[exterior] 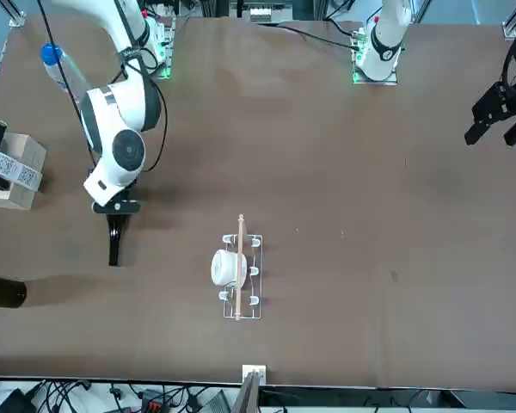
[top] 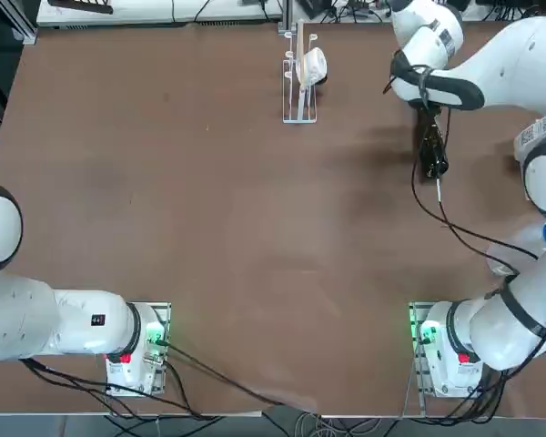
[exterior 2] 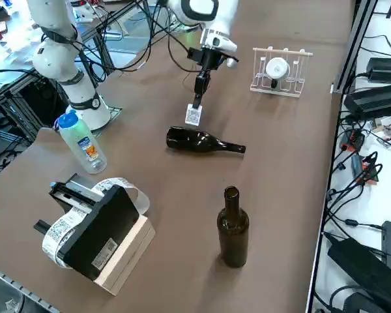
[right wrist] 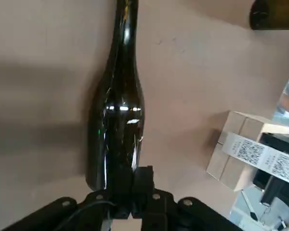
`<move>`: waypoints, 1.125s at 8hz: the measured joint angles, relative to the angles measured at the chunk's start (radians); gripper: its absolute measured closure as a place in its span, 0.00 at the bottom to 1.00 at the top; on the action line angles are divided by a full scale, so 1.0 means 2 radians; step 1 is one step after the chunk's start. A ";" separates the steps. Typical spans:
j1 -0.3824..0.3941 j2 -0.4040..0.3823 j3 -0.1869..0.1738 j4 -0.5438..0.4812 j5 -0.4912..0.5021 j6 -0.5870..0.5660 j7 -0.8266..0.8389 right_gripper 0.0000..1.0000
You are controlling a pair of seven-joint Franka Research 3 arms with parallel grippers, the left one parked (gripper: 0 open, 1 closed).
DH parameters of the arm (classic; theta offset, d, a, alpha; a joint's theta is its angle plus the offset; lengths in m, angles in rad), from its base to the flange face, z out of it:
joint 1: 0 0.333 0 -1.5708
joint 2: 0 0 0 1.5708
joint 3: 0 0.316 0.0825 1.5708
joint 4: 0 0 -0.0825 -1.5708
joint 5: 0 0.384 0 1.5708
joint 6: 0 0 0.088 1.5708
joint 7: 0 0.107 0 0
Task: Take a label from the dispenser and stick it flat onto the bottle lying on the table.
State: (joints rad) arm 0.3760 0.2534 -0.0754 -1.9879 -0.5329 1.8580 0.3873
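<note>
The small white rectangular label with dark print [exterior 2: 193, 115] hangs upright from the tips of my right gripper [exterior 2: 197, 104]. The jaws are closed right down with the label pinched between them, most of its printed face free below and turned towards the right side camera.

Just under it lies the dark, nearly black glass wine bottle [exterior 2: 190, 139], on its side, its long slender neck pointing away from the arms' bases. From the wrist I see my fingertips over the base end of its body, the neck stretching off ahead of them. The label's face looks to run along the bottle's long axis, but stands on edge to the glass; I judge the next move is to lower and tip it so that it lies flat on the curve of the body. The gap in height I can't tell. Coming down too steeply could crease the label or roll the bottle.

Farther out stand the clear plastic bottle with a blue cap [exterior 2: 83, 143], then the white wire rack with a white roll [exterior 2: 299, 73] and a second dark glass bottle [exterior 2: 233, 236], upright. Beyond sits the black label dispenser on a pale wooden block [exterior 2: 104, 228], its printed strip looping out.
</note>
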 joint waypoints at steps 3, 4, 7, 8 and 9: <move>-0.013 -0.028 -0.002 -0.033 0.000 0.011 -0.007 0.99; -0.017 -0.031 -0.002 -0.035 0.000 0.012 -0.008 0.99; -0.035 -0.027 -0.002 -0.040 0.000 0.031 -0.008 0.99; -0.037 -0.022 -0.002 -0.040 0.000 0.037 -0.008 0.99; -0.037 -0.016 -0.002 -0.040 0.000 0.044 -0.007 0.99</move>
State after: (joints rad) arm 0.3016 0.2209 -0.0801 -2.0688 -0.5332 1.9450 0.3728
